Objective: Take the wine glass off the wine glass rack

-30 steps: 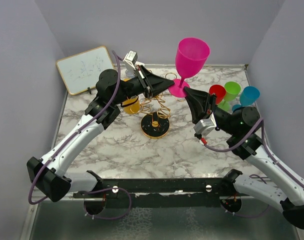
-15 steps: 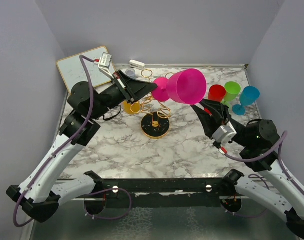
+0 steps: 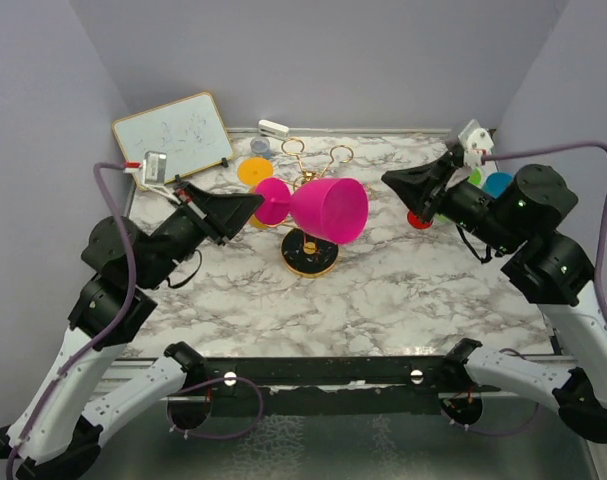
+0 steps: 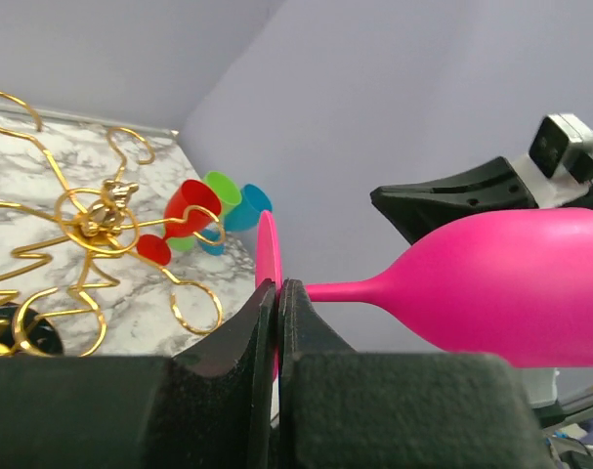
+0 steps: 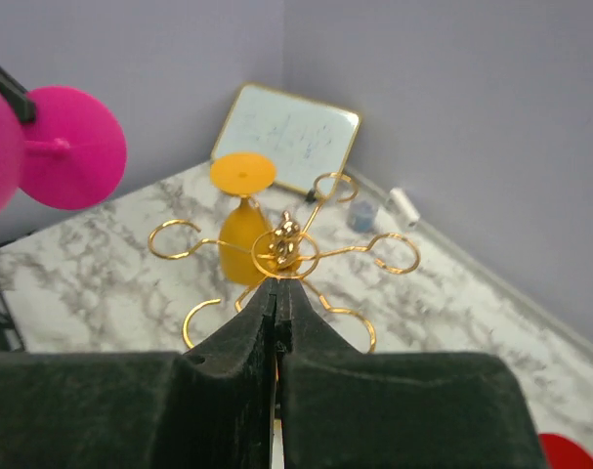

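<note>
from above, the left gripper (image 3: 253,202) holds the pink wine glass (image 3: 331,210) sideways in the air over the wine glass rack (image 3: 309,258)

left wrist: its fingers (image 4: 239,342) pinch the glass foot

right wrist: the right gripper (image 5: 276,286) is squeezed together, holding nothing

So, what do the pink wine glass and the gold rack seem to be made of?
The pink wine glass: probably plastic; uniformly pink, with a soft sheen, not clear like glass. The rack: thin bent metal wire, it seems, with a shiny gold finish.
</note>
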{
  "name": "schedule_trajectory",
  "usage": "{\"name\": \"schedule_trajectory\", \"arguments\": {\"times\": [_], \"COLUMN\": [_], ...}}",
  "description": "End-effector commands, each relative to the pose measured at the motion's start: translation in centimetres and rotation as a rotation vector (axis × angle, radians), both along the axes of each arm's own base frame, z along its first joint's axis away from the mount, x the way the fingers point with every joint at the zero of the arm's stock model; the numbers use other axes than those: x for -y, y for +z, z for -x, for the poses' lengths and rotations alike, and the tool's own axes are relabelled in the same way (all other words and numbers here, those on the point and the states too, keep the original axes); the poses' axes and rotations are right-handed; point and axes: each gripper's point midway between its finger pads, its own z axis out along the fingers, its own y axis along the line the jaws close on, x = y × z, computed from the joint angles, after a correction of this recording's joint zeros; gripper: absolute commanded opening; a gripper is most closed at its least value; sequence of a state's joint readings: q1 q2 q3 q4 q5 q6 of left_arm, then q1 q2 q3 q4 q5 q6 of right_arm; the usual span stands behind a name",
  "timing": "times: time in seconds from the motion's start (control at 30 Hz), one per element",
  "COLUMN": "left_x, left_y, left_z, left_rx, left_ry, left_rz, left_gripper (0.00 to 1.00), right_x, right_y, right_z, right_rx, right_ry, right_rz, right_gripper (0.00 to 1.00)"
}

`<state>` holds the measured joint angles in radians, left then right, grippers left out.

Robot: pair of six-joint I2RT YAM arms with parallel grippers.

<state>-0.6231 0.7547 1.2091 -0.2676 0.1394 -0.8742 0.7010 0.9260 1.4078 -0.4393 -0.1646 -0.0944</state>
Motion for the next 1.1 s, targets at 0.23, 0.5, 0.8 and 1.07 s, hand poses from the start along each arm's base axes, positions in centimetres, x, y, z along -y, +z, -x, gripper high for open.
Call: {"name": "schedule_trajectory", "arguments": {"times": [0.23,0.5,0.8,1.07], "left_x": [-6.1,-5.8,-4.5,-3.6], "left_y": [-3.5,-4.2,-4.2,-3.5], "left_z": [1.7,1.1,0.2,-0.3], "left_rx": [-0.012,-0.015,-0.012,0.001], "left_ry": [0.219,0.214,0.183,0.163], "left_rz": [-0.133,-0.201,-0.217,-0.21], "left_gripper": [0.0,0.0,0.0,0.0], "right_x": [-3.1,-4.4,-5.4,-5.8], "right_y": [-0.7,3.0,1.7,0.5], "right_z": [2.3,6.0,6.0,5.2], "right_rx": [-0.401,-0.387,-0.434,-0.455], "right_ry": [0.149,0.363,0.408,0.386], "right_rz": [-0.057,-0.114,-0.08,-0.055], "right_gripper": [0.33,0.4,0.4,0.41]}}
